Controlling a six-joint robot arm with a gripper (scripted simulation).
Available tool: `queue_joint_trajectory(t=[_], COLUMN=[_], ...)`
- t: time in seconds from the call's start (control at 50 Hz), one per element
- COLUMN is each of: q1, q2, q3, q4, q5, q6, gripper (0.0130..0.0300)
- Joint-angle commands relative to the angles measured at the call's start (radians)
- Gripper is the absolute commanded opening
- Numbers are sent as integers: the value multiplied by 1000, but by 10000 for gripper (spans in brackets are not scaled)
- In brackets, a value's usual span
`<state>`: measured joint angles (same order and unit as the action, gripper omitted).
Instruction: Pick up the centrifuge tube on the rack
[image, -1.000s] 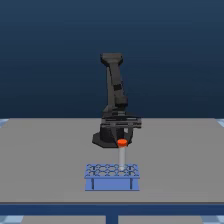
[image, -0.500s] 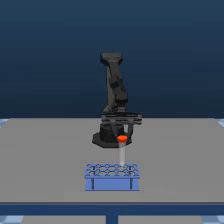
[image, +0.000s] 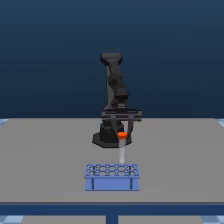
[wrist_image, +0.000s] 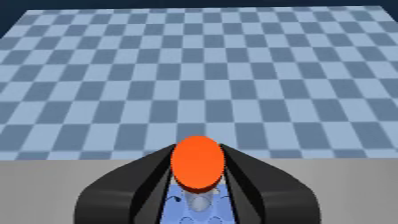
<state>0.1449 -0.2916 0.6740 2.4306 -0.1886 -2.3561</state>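
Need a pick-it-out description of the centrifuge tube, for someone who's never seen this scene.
Find the black robot arm on the grey table, then the small blue rack in front of its base. Just above the rack, held in the tool, hangs the centrifuge tube: a slim, upright, pale translucent tube. Its round orange-red cap is the only warm colour in the scene.

The exterior view looks level and from some way off across the near edge of the grey surface (image: 45, 150), facing the arm head-on, with the rack (image: 111, 176) nearest the camera. The wrist view sits close behind the gripper (wrist_image: 197, 170), looking down past it over the surface's edge to a checkered floor (wrist_image: 195, 75). Both views share the gripper, the orange-capped centrifuge tube (image: 122, 146) and the rack top.
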Motion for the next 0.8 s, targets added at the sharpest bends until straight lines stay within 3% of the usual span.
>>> queue_joint_trajectory(t=[0.02,0.8], q1=[0,0], q2=[-3,-4], q3=[-5,-8], q4=[23,37], q5=[-10,-13], q6=[-34,-48], gripper=[130,130])
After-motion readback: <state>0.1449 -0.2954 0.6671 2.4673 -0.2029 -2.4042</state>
